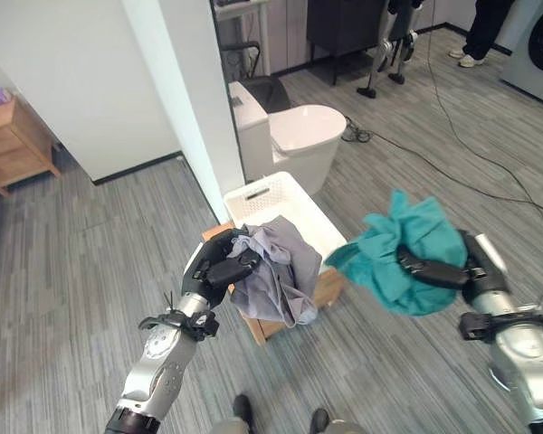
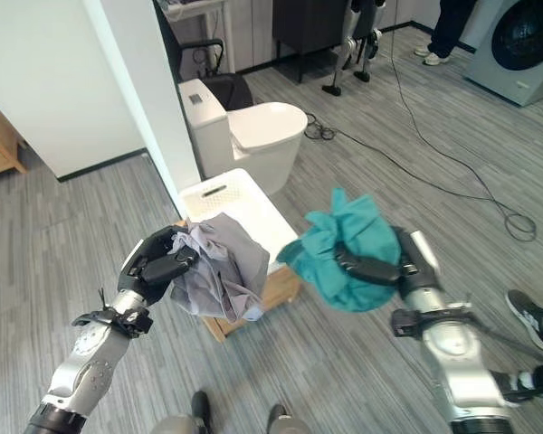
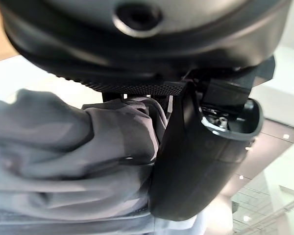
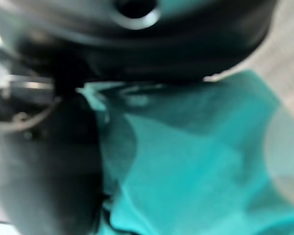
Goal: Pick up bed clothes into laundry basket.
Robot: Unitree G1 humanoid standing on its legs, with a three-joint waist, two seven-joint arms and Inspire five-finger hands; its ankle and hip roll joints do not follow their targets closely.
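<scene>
My left hand (image 1: 219, 268) is shut on a grey garment (image 1: 276, 271), which hangs bunched over the near end of the white laundry basket (image 1: 285, 203). In the left wrist view the grey cloth (image 3: 73, 161) is pressed under the thumb (image 3: 196, 156). My right hand (image 1: 434, 269) is shut on a teal garment (image 1: 407, 249), held in the air to the right of the basket, above the floor. The teal cloth (image 4: 201, 161) lies against the palm in the right wrist view. The basket rests on a low wooden stand (image 1: 330, 287).
A white toilet (image 1: 294, 136) stands just behind the basket, beside a white wall corner (image 1: 185, 108). A wooden cabinet (image 1: 14, 140) is at far left. Cables (image 1: 452, 154) run across the floor at right. A washing machine (image 2: 520, 41) and a person's legs (image 1: 480, 32) are far back.
</scene>
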